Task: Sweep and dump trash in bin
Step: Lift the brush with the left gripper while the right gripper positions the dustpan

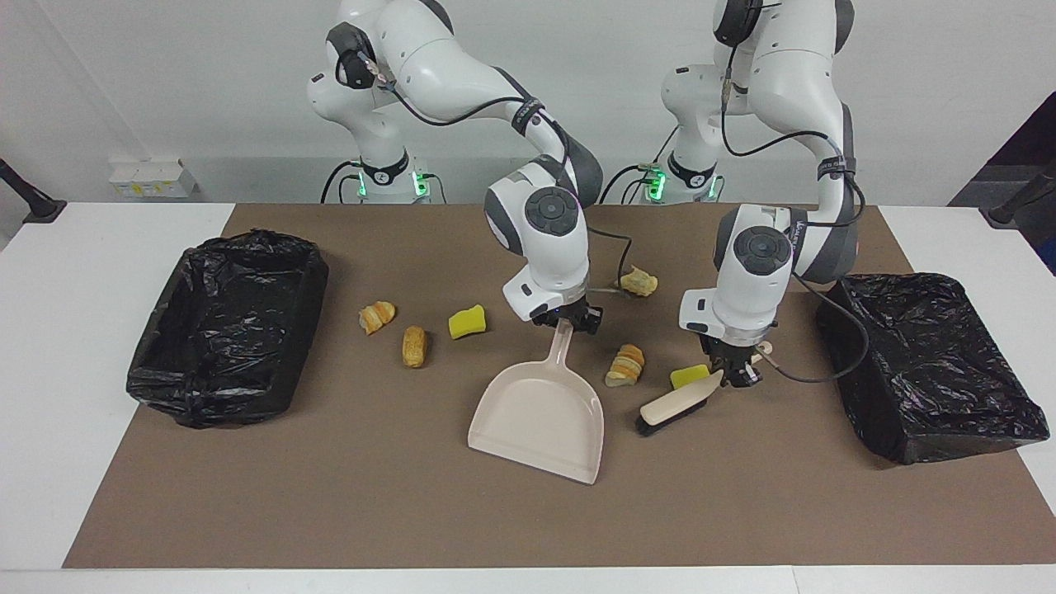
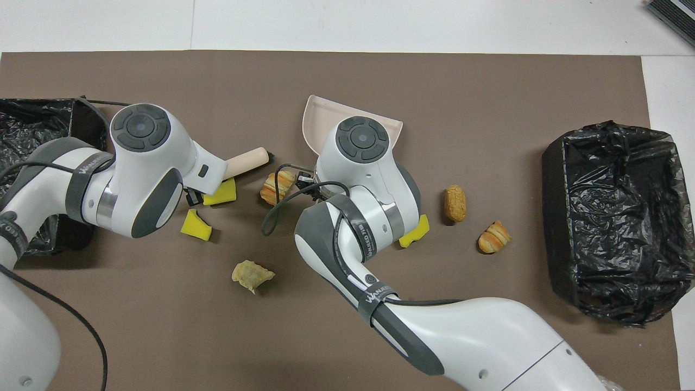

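Barely begun: right hand [image 1: 568, 320] opening around dustpan [image 1: 540, 417] handle, left hand [image 1: 734, 371] pinching brush [image 1: 676, 404], trash [image 1: 626, 365] at dustpan's 3 o'clock & elsewhere on counter [image 1: 330, 495], bins [image 1: 227, 326] w/o scraps.

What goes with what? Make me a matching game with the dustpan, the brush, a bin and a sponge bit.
Things:
1. dustpan
2. brush
3. bin at the right arm's end
4. yellow sponge chunk

States:
a. lined with a black bag
b. handle between the right hand's opening fingers
c. lying loose on the brown mat
d. handle gripped by the left hand

Pairs: 1-b, 2-d, 3-a, 4-c
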